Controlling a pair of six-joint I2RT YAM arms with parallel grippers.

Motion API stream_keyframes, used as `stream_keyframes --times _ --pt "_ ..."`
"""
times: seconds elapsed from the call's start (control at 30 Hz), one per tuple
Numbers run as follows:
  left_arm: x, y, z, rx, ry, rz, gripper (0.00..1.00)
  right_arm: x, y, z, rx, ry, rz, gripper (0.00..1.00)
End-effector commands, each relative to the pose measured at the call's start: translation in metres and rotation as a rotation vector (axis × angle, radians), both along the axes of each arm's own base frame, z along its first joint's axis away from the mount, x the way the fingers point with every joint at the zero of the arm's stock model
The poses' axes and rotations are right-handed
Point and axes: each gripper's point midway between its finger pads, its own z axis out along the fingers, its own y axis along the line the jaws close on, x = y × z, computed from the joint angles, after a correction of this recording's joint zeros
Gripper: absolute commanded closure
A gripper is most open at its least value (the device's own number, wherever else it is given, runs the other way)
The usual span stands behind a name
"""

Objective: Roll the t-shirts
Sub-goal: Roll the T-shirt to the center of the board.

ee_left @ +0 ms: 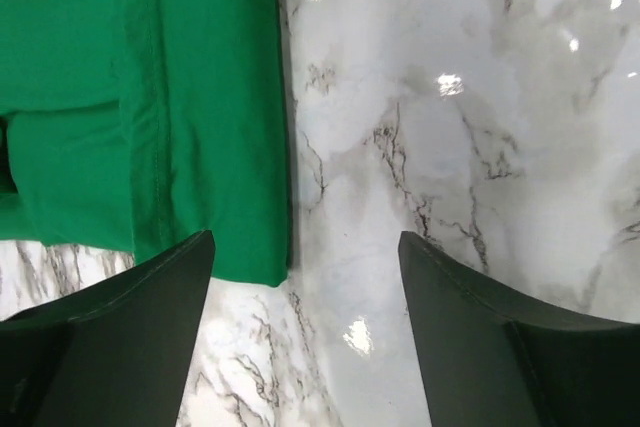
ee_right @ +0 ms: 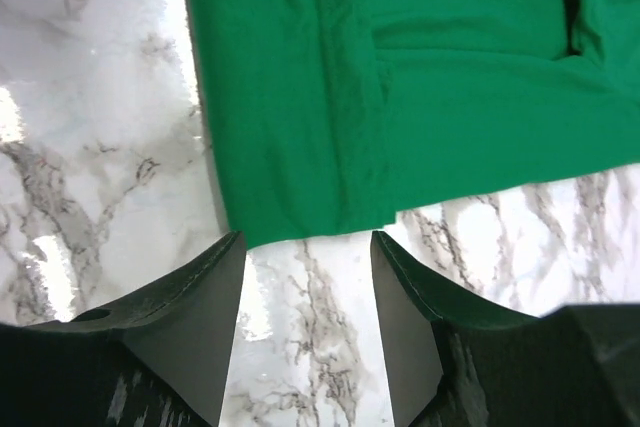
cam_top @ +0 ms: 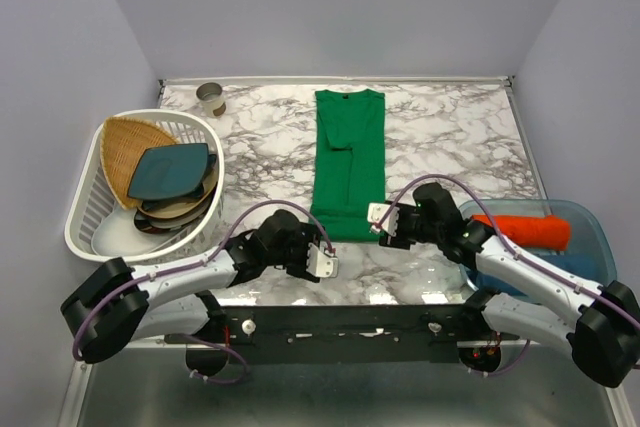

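Green t-shirt (cam_top: 348, 162) is lying folded into a long strip mid-way across the marble table (cam_top: 450, 127), not yet rolled. Left gripper (cam_top: 322, 261) and right gripper (cam_top: 383, 219) are hovering by its near corners, jaws apart, holding nothing. The orange-red bundle (cam_top: 525, 230) and blue bundle (cam_top: 572, 263) are sitting finished in the clear bin (cam_top: 560, 205).

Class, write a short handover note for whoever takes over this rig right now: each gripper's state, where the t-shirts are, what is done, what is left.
Left gripper: jaws open, empty, by the green t-shirt, at its near left corner.
Right gripper: jaws open, empty, at its near right corner.
Shirt: folded into a long strip, flat on the table.
Done: orange-red bundle and blue bundle lie in the bin.
Left: roll the green t-shirt.
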Motion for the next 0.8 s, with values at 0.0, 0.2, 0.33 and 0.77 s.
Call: stream_keyframes --times 0.0,0.2,0.33,0.77 --pt "0.033 -0.013 0.015 -0.009 -0.247 -0.032 0.24 0.019 -0.001 0.016 0.006 -0.110 -0.046 0.39" --pt "0.032 -0.008 -0.012 0.071 -0.219 -0.049 0.37 0.015 -0.001 0.015 0.031 -0.059 -0.080 0.40" --pt "0.027 0.000 -0.028 0.122 -0.203 -0.065 0.46 0.011 -0.003 0.012 0.035 -0.050 -0.081 0.40" --pt "0.022 -0.003 -0.037 0.216 0.013 -0.038 1.00 -0.037 0.006 -0.014 0.033 -0.089 0.229 0.39"
